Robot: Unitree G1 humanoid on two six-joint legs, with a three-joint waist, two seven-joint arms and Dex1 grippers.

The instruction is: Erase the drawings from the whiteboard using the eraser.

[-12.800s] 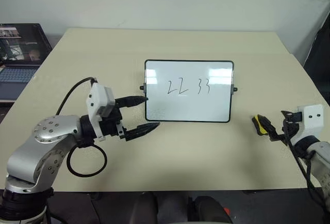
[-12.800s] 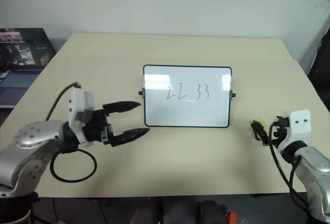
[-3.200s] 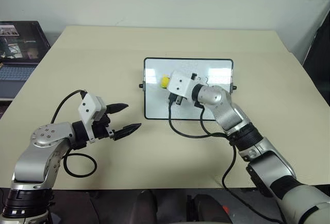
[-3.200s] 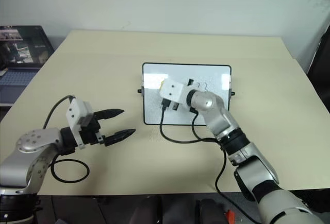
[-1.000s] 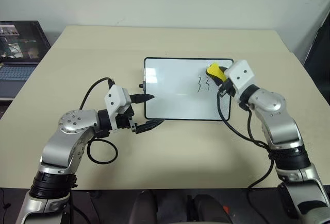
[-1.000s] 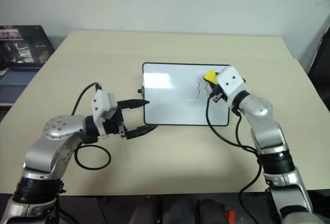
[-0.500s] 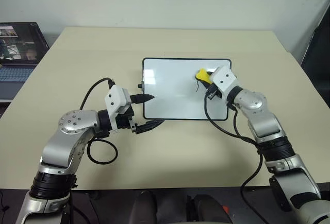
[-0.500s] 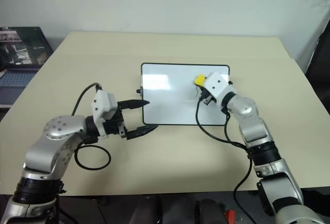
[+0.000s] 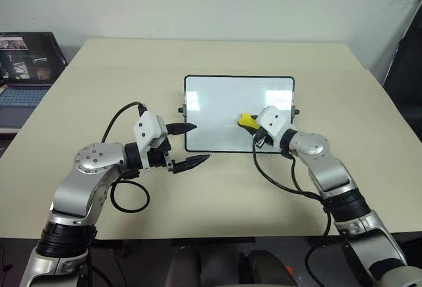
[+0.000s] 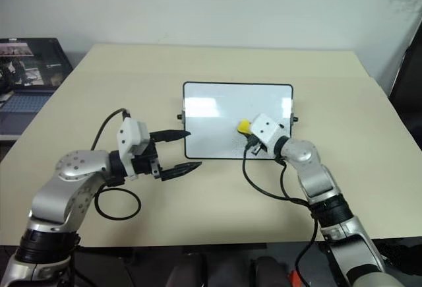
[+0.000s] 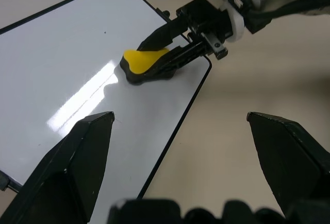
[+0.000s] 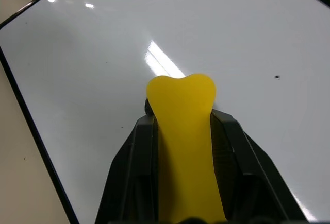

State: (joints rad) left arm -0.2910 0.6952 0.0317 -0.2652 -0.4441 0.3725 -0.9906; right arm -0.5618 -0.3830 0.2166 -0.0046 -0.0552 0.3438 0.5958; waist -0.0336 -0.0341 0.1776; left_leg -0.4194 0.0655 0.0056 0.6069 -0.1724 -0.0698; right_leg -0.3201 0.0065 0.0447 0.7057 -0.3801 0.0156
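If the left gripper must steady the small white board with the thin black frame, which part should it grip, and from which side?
Probably the left edge of the black-framed whiteboard, near its small black side knob, coming in from the robot's left. That edge lies free and closest to the open left gripper, while the right gripper holds the yellow, black-based eraser on the board's lower right part.

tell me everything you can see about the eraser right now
The eraser is a small yellow block with a notched front end on a black base, smooth and plastic-looking. The right gripper is shut on it, one black finger along each side. It sits low on the whiteboard, right of centre near the lower edge, base against the white surface, which looks clean around it apart from a tiny speck.
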